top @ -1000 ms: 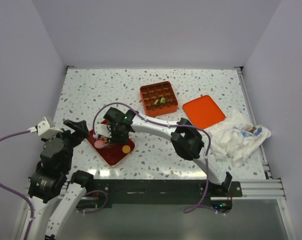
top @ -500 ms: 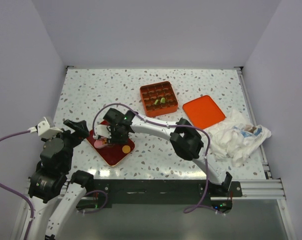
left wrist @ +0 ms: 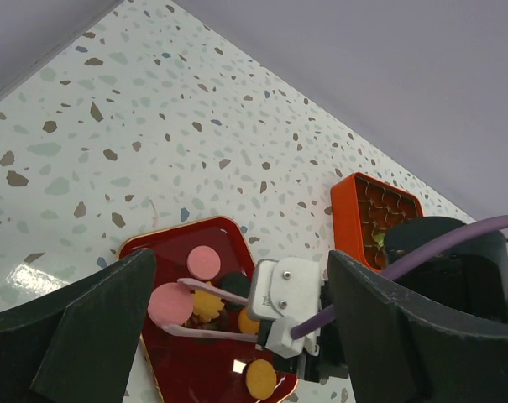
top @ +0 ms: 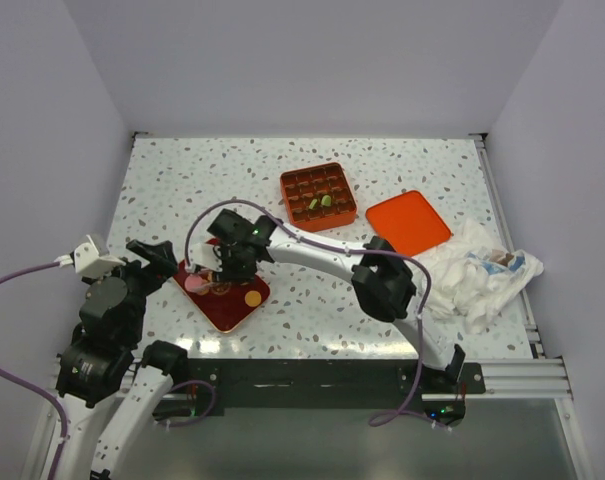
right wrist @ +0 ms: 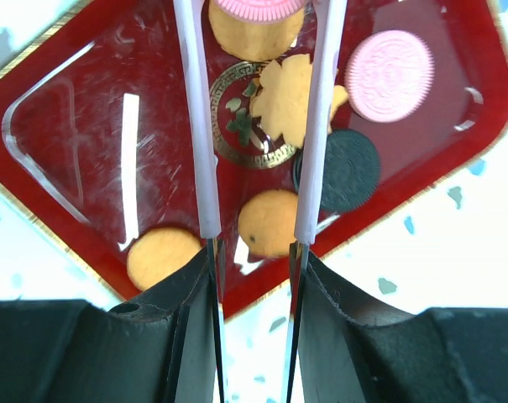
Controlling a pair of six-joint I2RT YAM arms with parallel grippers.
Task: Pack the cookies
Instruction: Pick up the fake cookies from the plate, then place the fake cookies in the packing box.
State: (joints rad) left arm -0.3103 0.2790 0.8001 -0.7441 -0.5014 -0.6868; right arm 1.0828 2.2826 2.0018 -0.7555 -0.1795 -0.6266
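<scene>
Several cookies lie on a dark red tray: a pink one, a dark one, three round orange ones and a yellow flower-shaped one. My right gripper reaches over the tray's left part, its long pale fingers shut on a large pink cookie at their tips. My left gripper hovers left of the tray with its dark fingers wide open and nothing between them. An orange compartment box at the back holds green cookies.
An orange lid lies to the right of the box. Crumpled white cloth fills the table's right side. A purple cable loops over the right arm. Walls close in the table on three sides.
The right gripper's fingers have narrowed onto the pink cookie, and it has shifted slightly up over the tray. The left arm has not moved.
</scene>
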